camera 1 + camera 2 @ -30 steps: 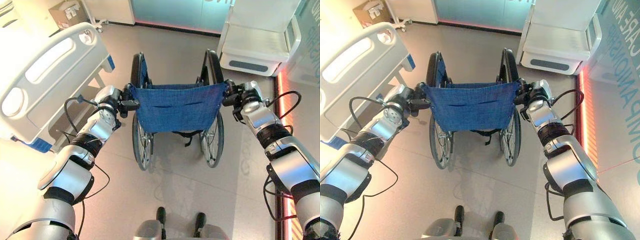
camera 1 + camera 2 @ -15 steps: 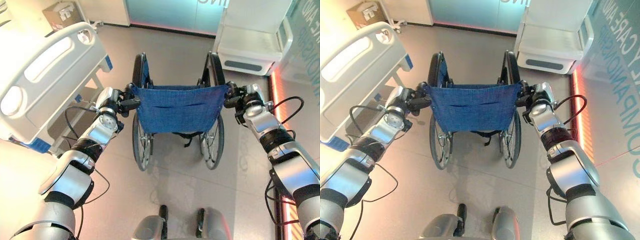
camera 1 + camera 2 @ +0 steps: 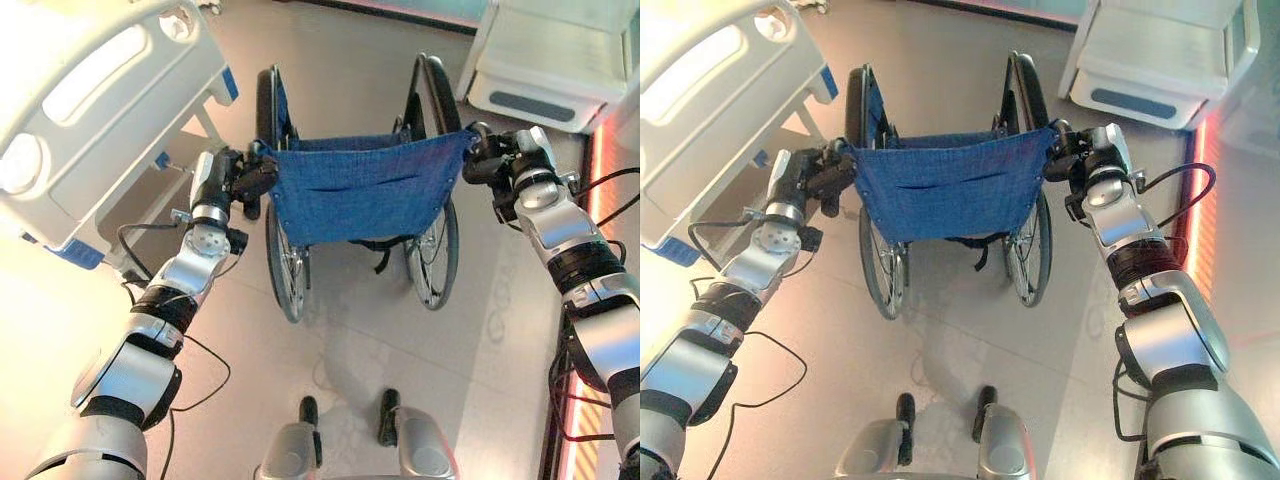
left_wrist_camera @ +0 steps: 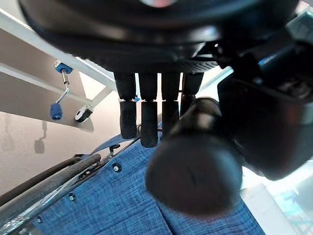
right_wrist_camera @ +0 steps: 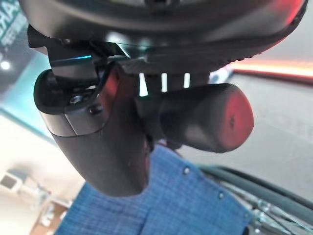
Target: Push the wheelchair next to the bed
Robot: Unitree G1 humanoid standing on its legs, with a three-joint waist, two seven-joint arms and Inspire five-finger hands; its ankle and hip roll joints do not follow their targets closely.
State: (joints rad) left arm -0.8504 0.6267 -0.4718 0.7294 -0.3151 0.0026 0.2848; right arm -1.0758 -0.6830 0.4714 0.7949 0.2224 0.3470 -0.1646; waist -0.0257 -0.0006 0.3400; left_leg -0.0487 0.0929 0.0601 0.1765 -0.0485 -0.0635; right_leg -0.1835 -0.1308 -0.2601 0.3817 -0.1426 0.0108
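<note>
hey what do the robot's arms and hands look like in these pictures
Both arms are jointed silver-grey shells with dark bands at the joints. The left hand and the right hand are dark, almost black, with a row of slim fingers and a bulkier thumb. Thin black cables loop beside each forearm.
</note>
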